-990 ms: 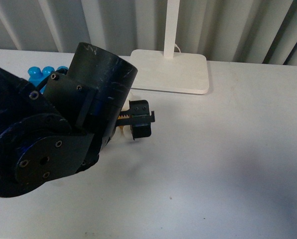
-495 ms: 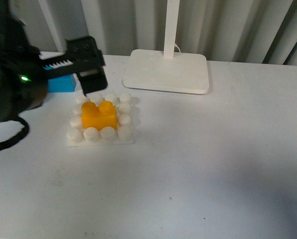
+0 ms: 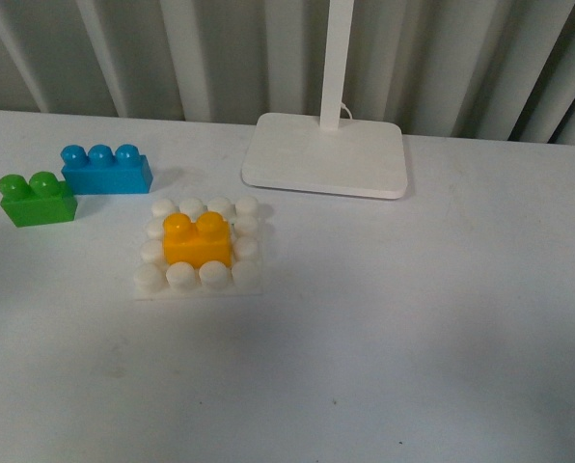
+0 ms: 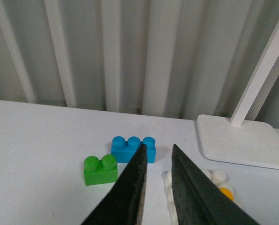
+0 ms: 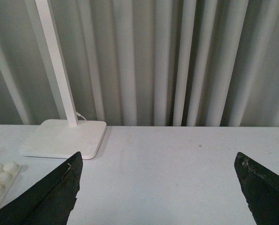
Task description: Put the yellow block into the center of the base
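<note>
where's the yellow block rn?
Front view: the yellow block sits on the middle studs of the base, left of centre on the table, with the lamp stand behind it.

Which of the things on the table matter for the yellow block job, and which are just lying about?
Job: yellow block, seated in the middle of the base.

Lying about: green brick, blue brick, lamp stand.

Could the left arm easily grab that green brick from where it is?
Probably yes. The green brick sits in the open, right next to the blue brick, just ahead of the empty left gripper.
</note>
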Controlling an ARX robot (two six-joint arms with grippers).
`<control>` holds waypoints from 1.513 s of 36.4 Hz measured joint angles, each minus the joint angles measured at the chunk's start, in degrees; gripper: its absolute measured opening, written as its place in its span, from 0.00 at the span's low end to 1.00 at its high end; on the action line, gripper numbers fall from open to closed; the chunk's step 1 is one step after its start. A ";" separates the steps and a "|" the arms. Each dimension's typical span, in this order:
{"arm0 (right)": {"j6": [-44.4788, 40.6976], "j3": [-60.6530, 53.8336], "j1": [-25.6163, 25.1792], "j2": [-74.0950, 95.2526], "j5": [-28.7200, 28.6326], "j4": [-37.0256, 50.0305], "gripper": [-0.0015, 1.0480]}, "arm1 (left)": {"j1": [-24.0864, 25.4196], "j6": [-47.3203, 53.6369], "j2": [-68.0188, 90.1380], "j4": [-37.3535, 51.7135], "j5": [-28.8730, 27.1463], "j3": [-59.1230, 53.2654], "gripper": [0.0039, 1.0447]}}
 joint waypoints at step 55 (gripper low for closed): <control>0.00 0.00 0.00 0.00 0.00 0.00 0.91 | 9.92 1.01 -60.87 -56.22 9.75 -4.85 0.04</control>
